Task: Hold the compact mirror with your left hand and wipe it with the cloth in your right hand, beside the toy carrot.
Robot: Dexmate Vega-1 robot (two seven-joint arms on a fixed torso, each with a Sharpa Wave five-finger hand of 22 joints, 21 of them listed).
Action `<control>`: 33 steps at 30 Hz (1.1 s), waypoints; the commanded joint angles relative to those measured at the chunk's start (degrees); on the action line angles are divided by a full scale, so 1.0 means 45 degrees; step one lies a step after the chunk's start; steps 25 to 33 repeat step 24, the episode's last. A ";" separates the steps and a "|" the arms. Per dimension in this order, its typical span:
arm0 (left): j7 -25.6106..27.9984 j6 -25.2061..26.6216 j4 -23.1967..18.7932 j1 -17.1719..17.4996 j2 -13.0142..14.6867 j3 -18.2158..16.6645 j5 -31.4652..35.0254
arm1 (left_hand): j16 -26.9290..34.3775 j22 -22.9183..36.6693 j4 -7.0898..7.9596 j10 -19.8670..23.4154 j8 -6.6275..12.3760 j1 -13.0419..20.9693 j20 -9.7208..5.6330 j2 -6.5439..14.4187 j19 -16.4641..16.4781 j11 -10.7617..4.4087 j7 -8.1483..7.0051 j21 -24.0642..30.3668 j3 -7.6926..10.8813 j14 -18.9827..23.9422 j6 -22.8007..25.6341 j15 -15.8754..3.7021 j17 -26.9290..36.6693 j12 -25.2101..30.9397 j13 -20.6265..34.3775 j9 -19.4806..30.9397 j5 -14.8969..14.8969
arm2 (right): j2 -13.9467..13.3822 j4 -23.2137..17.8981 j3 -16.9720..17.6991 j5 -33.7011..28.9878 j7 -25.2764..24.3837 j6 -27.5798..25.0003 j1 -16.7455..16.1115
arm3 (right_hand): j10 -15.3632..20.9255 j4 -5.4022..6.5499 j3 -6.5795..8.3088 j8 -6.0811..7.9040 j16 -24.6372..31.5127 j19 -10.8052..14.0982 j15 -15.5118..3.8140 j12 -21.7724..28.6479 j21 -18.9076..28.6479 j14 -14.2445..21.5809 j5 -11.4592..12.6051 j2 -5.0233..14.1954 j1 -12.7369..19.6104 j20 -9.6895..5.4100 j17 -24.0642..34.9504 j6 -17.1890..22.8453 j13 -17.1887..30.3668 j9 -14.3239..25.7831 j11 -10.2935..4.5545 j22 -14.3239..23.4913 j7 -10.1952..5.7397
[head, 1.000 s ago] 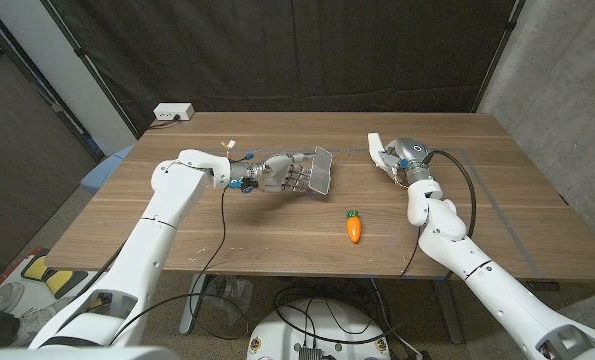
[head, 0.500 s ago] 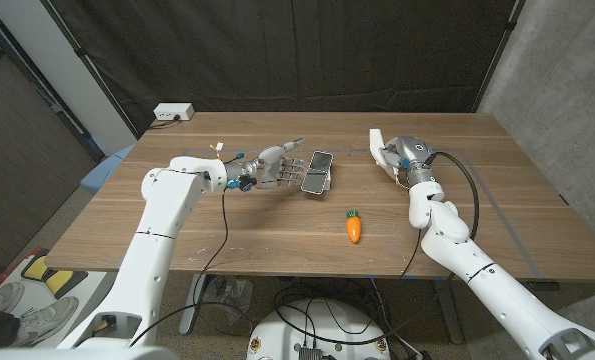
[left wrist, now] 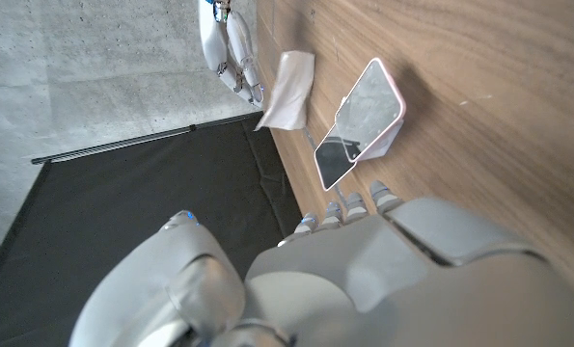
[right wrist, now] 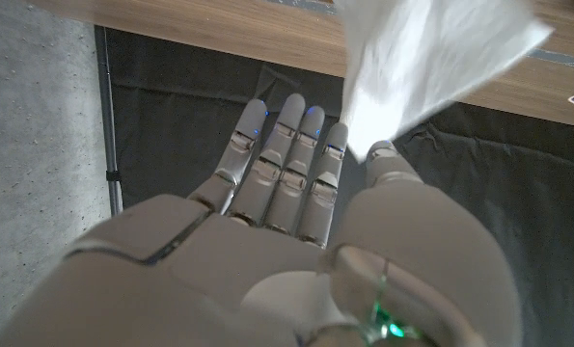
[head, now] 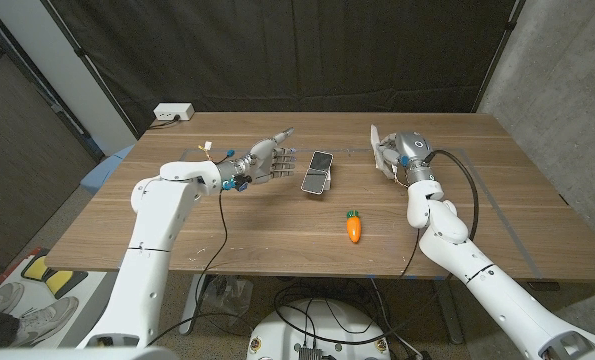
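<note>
1. The compact mirror [head: 318,173] stands open on the wooden table [head: 257,225], about mid-table, touched by neither hand.
2. In the left wrist view the compact mirror's two halves are hinged apart, the pink-edged upper glass tilted, the lower half lying on the wood.
3. The left hand [head: 266,161] hovers just beside the mirror on the robot's left, fingers spread and empty, with a clear gap between the fingertips and the mirror.
4. The right hand [head: 389,155] is raised near the table's far edge, well apart from the mirror, pinching the white cloth [head: 378,146] between thumb and fingers.
5. In the right wrist view the cloth fans out beyond the fingertips [right wrist: 307,123].
6. The toy carrot [head: 353,227], orange with a green top, lies nearer the robot than the mirror, between the two arms.
7. A white power strip [head: 173,113] sits at the table's far left corner.
</note>
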 commanded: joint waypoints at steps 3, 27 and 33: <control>-0.0158 -0.2020 -0.0252 0.1137 0.0328 -0.1222 -0.0752 | 0.0112 0.0025 -0.0041 -0.5737 0.0132 0.0154 -0.0081 0.0009 -0.3779 -0.0133 -0.0144 0.0155 -0.0080 -0.5175 -0.6254 -0.0091 -0.0003 0.0166 0.0020 0.0005 0.0012 | 0.0120 -0.1344 -0.0345 -0.1149 0.3043 -0.2148 -0.0024 | -0.4186 0.0562 -0.1262 -0.0050 -0.0325 -0.1757 0.0300 0.0068 -0.1726 -0.3632 0.0254 -0.0958 -0.2092 0.1001 -0.0846 -0.4296 -0.0812 0.0002 0.0557 0.0007 0.0128; -0.1591 -0.4281 0.1479 0.1242 0.1301 -0.2438 -0.2353 | 0.0138 -0.0057 -0.0216 -0.5139 0.0374 0.0293 -0.0530 0.0098 -0.3289 -0.0309 -0.0461 0.0383 -0.0124 -0.4716 -0.5507 -0.0387 -0.0099 0.0351 -0.0020 -0.0041 0.0039 | 0.1301 -0.2218 -0.0027 -0.1881 0.0213 -0.2119 -0.1136 | -0.6737 0.1345 -0.1684 0.0269 -0.0112 -0.6243 0.1440 0.0462 -0.5184 -0.7605 0.0098 0.0275 -0.4008 0.2388 -0.2089 -0.5918 -0.1301 -0.0076 0.0687 -0.0008 0.0050; -0.1591 -0.4281 0.1479 0.1242 0.1301 -0.2438 -0.2353 | 0.0138 -0.0057 -0.0216 -0.5139 0.0374 0.0293 -0.0530 0.0098 -0.3289 -0.0309 -0.0461 0.0383 -0.0124 -0.4716 -0.5507 -0.0387 -0.0099 0.0351 -0.0020 -0.0041 0.0039 | 0.1301 -0.2218 -0.0027 -0.1881 0.0213 -0.2119 -0.1136 | -0.6737 0.1345 -0.1684 0.0269 -0.0112 -0.6243 0.1440 0.0462 -0.5184 -0.7605 0.0098 0.0275 -0.4008 0.2388 -0.2089 -0.5918 -0.1301 -0.0076 0.0687 -0.0008 0.0050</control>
